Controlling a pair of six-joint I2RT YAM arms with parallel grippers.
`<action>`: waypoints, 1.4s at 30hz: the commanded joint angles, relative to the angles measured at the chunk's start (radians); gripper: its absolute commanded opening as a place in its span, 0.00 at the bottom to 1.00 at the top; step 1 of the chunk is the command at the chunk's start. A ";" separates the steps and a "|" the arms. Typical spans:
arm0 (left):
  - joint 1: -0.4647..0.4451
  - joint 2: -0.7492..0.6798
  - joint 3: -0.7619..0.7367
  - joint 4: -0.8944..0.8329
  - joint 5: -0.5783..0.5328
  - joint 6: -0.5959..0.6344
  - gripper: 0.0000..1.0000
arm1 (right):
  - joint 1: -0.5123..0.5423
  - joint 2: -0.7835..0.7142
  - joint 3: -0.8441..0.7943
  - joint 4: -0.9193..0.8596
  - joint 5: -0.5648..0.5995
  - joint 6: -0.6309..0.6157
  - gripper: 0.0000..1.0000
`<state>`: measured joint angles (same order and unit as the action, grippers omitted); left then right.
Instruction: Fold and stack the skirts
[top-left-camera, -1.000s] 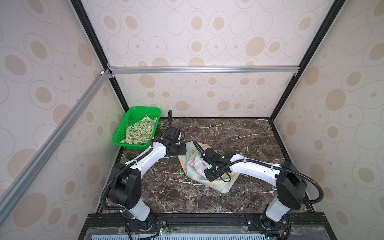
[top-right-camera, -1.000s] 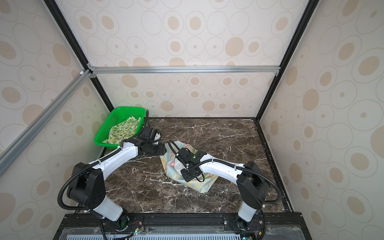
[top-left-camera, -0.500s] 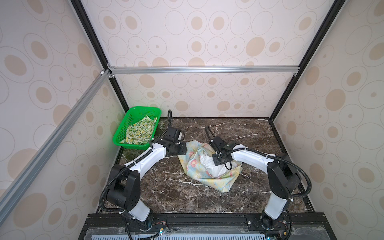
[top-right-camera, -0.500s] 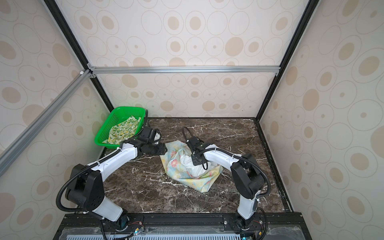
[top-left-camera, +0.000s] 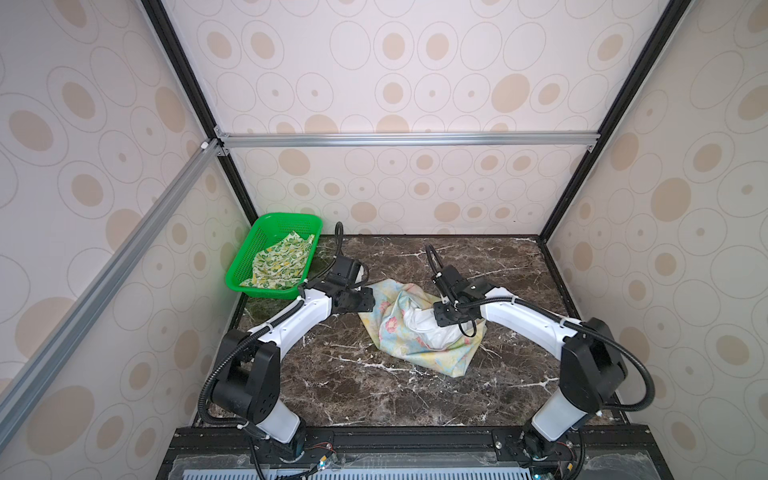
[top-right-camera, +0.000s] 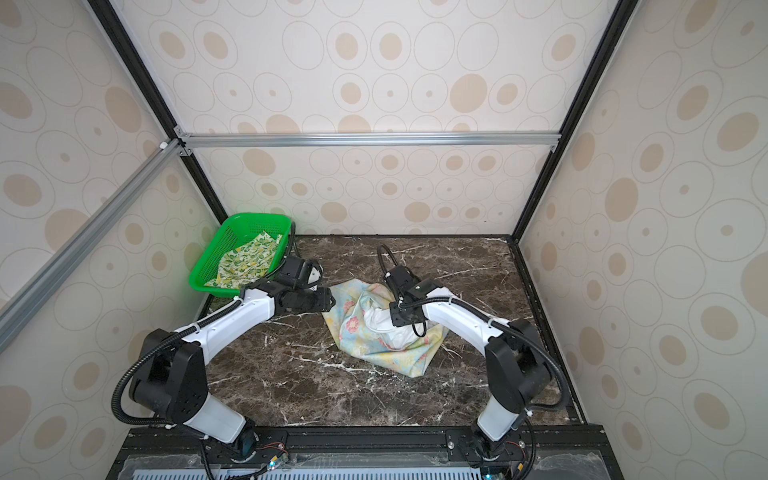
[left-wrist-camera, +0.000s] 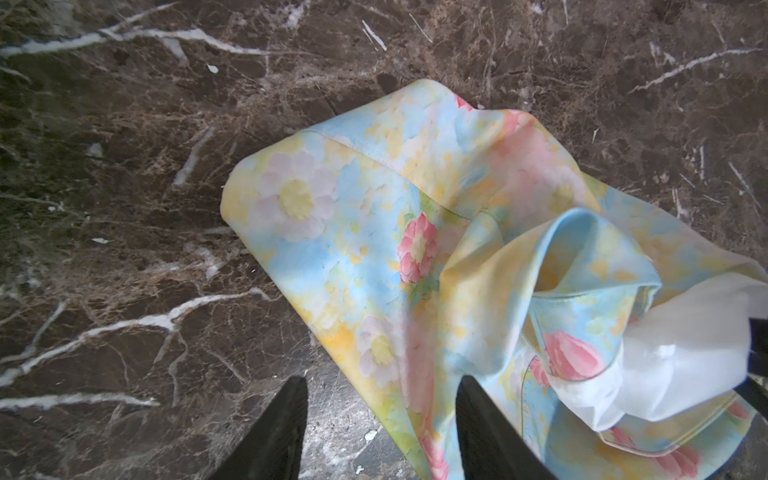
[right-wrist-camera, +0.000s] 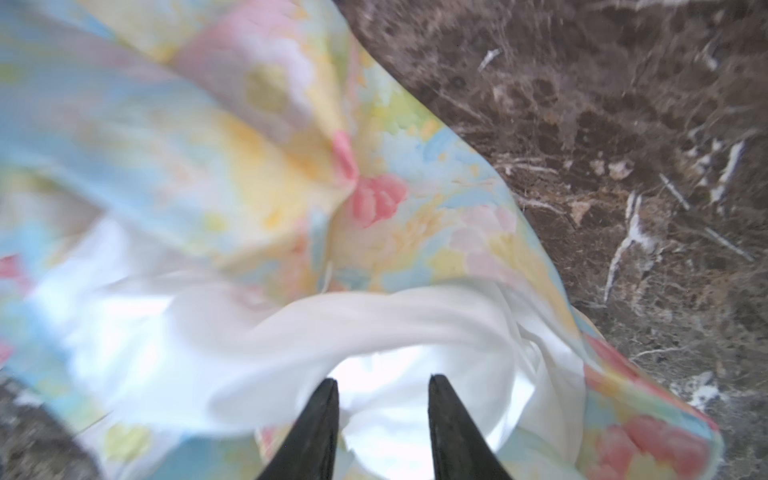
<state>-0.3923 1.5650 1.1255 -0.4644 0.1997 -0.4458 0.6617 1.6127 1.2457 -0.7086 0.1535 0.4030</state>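
Floral skirt (top-left-camera: 397, 332) under right jaws, beside left jaws

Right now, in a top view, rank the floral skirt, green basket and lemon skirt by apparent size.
1. floral skirt
2. green basket, close behind and farther off
3. lemon skirt, bunched inside it

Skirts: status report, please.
Left gripper open at floral skirt edge; right gripper open over its lining. Lemon skirt crumpled in basket. Nothing blocking.

2 skirts: floral skirt (top-left-camera: 399, 332), lemon skirt (top-left-camera: 282, 264). 1 green basket (top-left-camera: 249, 259), far left. 1 counter (top-left-camera: 353, 386). 2 arms: left arm (top-left-camera: 303, 318), right arm (top-left-camera: 523, 318).
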 joint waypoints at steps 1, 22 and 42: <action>0.005 -0.013 0.002 0.012 0.007 -0.008 0.57 | 0.088 -0.036 -0.008 -0.071 -0.003 -0.005 0.34; 0.004 -0.005 -0.009 0.036 0.025 -0.019 0.57 | 0.145 0.171 -0.061 0.065 -0.083 0.025 0.37; 0.004 0.011 0.026 0.030 0.020 -0.017 0.56 | 0.147 0.108 0.003 -0.017 -0.004 0.008 0.00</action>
<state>-0.3923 1.5661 1.1160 -0.4313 0.2226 -0.4564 0.8040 1.8004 1.2011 -0.6609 0.1345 0.4191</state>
